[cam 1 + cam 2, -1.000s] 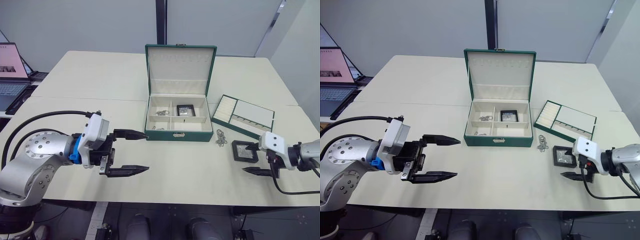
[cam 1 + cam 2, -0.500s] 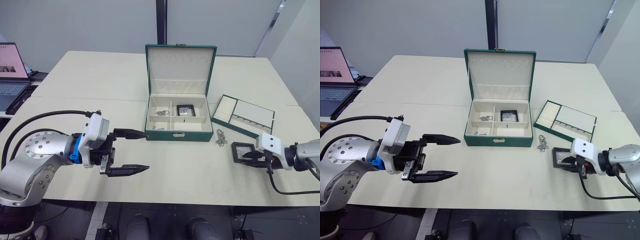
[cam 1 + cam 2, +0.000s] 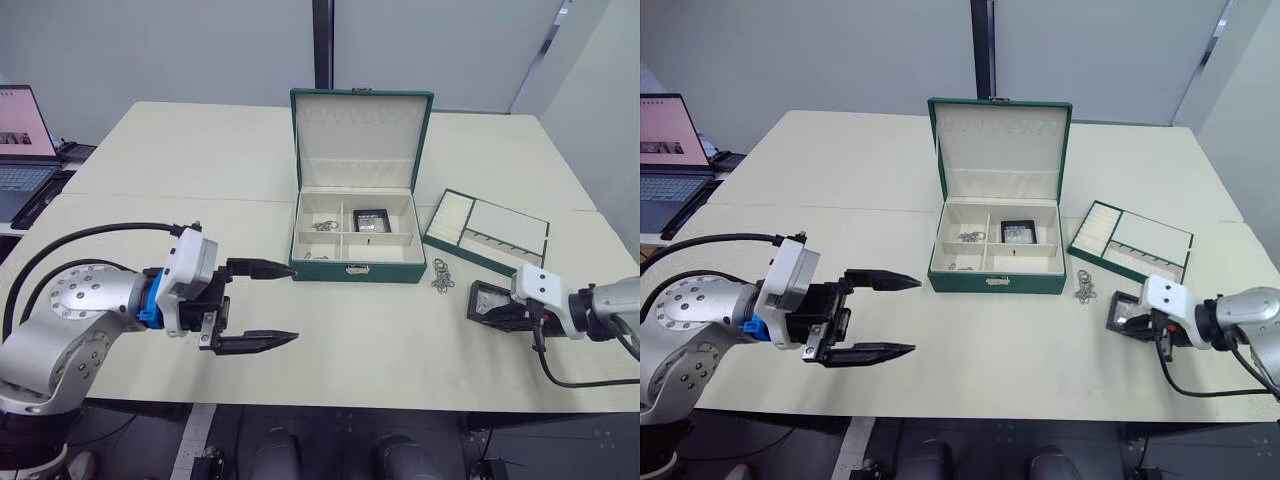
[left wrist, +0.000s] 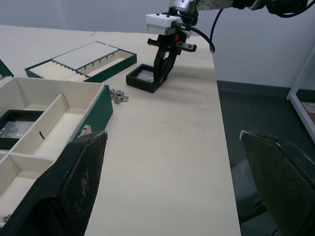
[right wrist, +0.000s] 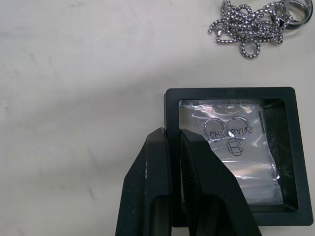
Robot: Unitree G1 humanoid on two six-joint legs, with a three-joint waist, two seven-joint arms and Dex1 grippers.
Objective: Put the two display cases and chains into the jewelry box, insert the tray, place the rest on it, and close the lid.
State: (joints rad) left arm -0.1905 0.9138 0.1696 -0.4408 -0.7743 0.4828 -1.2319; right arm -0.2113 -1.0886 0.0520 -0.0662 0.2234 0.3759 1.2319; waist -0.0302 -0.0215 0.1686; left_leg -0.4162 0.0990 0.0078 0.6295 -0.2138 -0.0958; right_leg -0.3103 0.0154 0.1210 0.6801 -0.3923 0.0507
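Note:
The open jewelry box (image 3: 355, 263) stands at mid-table with its lid (image 3: 362, 130) upright. One display case (image 3: 371, 219) and small chains (image 3: 322, 225) lie in its compartments. The other display case (image 5: 226, 92) rests on the table to the right, slightly tilted. My right gripper (image 5: 171, 135) is shut on its frame wall, one finger inside the rim and one outside. A bunch of chains (image 3: 441, 275) lies on the table between box and case. The tray (image 3: 486, 232) sits right of the box. Left of the box, my left gripper (image 3: 295, 303) hovers open and holds nothing.
A laptop (image 3: 20, 140) sits on a side desk at the far left. The table's front edge runs just below both grippers. Bare tabletop lies between my left gripper and the box front.
My right gripper has closed from wide open onto the display case's rim, and the case has tipped slightly. The left arm has stayed put.

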